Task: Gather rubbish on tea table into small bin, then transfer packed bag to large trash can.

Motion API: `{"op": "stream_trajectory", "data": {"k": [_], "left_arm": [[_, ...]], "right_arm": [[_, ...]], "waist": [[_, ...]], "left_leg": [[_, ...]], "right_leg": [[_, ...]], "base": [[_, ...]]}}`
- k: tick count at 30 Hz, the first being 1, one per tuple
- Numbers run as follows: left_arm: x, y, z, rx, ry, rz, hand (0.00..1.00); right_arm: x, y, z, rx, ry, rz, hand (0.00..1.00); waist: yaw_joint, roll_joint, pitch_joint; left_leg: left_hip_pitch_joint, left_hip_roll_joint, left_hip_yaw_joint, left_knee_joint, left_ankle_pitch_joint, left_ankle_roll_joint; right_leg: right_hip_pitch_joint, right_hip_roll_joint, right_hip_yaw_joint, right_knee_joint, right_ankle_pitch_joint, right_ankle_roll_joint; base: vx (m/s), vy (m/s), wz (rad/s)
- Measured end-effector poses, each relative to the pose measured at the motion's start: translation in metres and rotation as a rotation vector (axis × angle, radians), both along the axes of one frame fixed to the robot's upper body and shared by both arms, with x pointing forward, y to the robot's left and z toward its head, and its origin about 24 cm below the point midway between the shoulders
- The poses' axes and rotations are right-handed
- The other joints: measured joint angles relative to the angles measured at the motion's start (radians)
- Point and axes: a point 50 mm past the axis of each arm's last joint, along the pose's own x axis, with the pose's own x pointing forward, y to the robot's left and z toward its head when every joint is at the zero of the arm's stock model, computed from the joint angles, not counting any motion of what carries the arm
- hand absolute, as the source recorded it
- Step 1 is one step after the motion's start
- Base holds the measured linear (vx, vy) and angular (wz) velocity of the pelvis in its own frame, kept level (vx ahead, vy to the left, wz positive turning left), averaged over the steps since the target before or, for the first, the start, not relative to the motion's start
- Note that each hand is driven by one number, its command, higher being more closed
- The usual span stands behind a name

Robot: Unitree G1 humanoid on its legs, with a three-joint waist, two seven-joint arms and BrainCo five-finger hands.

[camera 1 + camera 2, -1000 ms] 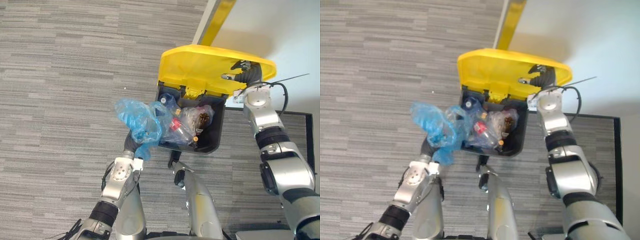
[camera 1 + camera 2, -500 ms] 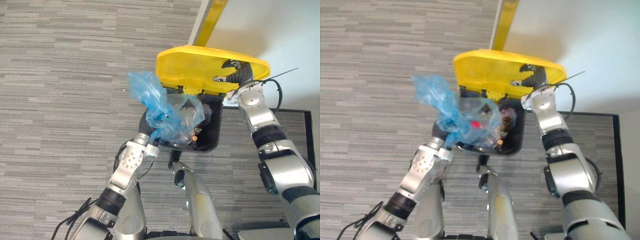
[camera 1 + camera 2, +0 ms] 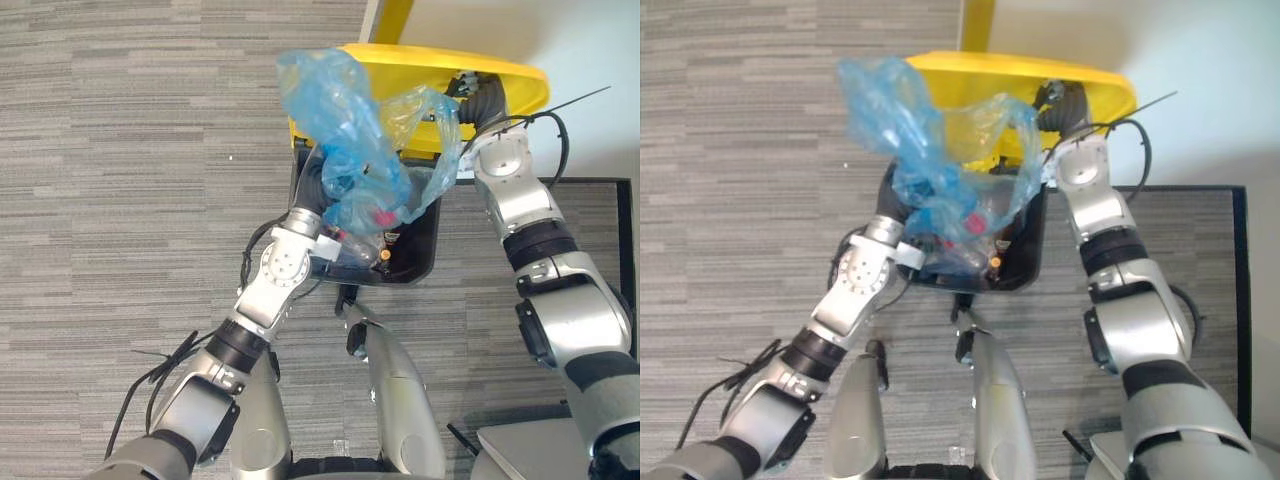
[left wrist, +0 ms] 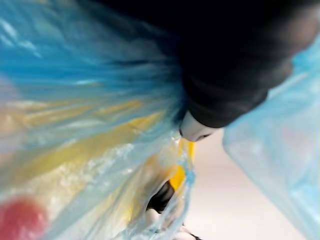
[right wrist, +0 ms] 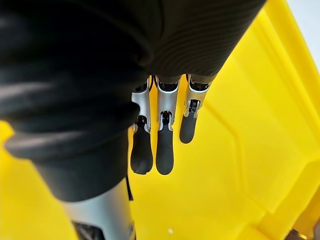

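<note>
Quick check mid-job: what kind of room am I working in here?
Likely an office or a similar indoor room. Grey striped carpet covers the floor, a pale wall with a yellow strip stands behind, and a black trash can with a yellow lid sits near it.

My right hand [image 5: 164, 150] props the yellow lid [image 3: 510, 80] back off the black trash can [image 3: 428, 262], but the billowing blue bag [image 3: 345, 140] hangs across its mouth, and rubbish [image 3: 358, 254] crowds the inside
</note>
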Motion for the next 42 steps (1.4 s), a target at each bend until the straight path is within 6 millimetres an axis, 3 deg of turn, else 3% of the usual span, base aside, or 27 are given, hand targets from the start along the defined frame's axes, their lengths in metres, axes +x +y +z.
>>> {"op": "stream_trajectory", "data": {"k": [5,9,19,20,24,27,32,42], "left_arm": [[0.018,-0.001,-0.007,0.079,0.065,0.041,1.0],[0.028,-0.004,-0.017,0.154,0.121,0.064,1.0],[0.051,0.017,-0.068,0.383,0.317,0.222,1.0],[0.052,0.02,-0.076,0.413,0.349,0.245,0.0],[0.054,0.025,-0.087,0.515,0.383,0.309,0.0],[0.054,0.025,-0.089,0.591,0.373,0.342,0.0],[0.05,0.007,-0.092,0.724,0.321,0.336,0.0],[0.044,-0.016,-0.075,0.872,0.148,0.294,0.0]], "right_arm": [[0.0,0.011,0.014,-0.037,-0.028,0.028,0.0],[0.001,0.015,0.013,-0.056,-0.023,0.039,0.0],[0.002,0.035,0.019,-0.049,-0.035,0.087,0.0],[0.003,0.039,0.018,-0.048,-0.033,0.096,0.0],[0.001,0.05,0.019,-0.037,-0.045,0.131,0.0],[-0.008,0.067,0.03,-0.036,-0.114,0.201,0.0],[-0.023,0.092,0.04,-0.021,-0.199,0.31,0.0],[-0.04,0.103,0.039,-0.013,-0.268,0.388,0.0]], "waist": [[-0.001,0.0,0.0],[-0.011,0.0,0.0],[-0.022,-0.001,0.0],[-0.022,-0.001,0.0],[-0.024,-0.002,0.001],[-0.025,-0.002,0.001],[-0.023,-0.003,0.001],[-0.025,-0.011,-0.004]], "left_leg": [[-0.003,-0.009,0.034,-0.018,0.003,0.001],[-0.002,-0.006,0.039,-0.021,0.005,-0.001],[-0.053,0.002,0.045,-0.014,0.004,-0.001],[-0.06,0.005,0.044,-0.01,0.004,-0.002],[-0.095,0.018,0.042,0.021,0.001,-0.011],[-0.138,0.039,0.043,0.06,-0.01,-0.017],[-0.159,0.053,0.054,0.079,-0.017,-0.01],[-0.172,0.074,0.094,0.078,-0.013,-0.018]], "right_leg": [[-0.036,0.0,0.029,-0.004,0.004,-0.002],[-0.039,0.003,0.031,-0.004,0.005,-0.001],[-0.075,0.008,0.034,-0.031,0.024,0.004],[-0.082,0.009,0.031,-0.031,0.025,0.003],[-0.104,0.01,0.02,-0.019,0.025,0.002],[-0.124,0.013,0.009,-0.014,0.026,0.002],[-0.139,0.006,0.003,0.001,0.022,0.005],[-0.173,-0.006,0.005,0.037,0.005,0.018]], "base": [[0.04,0.001,-0.12],[0.05,0.008,-0.06],[0.03,0.004,-0.01],[0.03,-0.015,0.02],[0.0,-0.005,0.03],[-0.01,-0.002,0.02],[-0.01,0.002,0.05],[0.01,-0.001,0.0]]}}
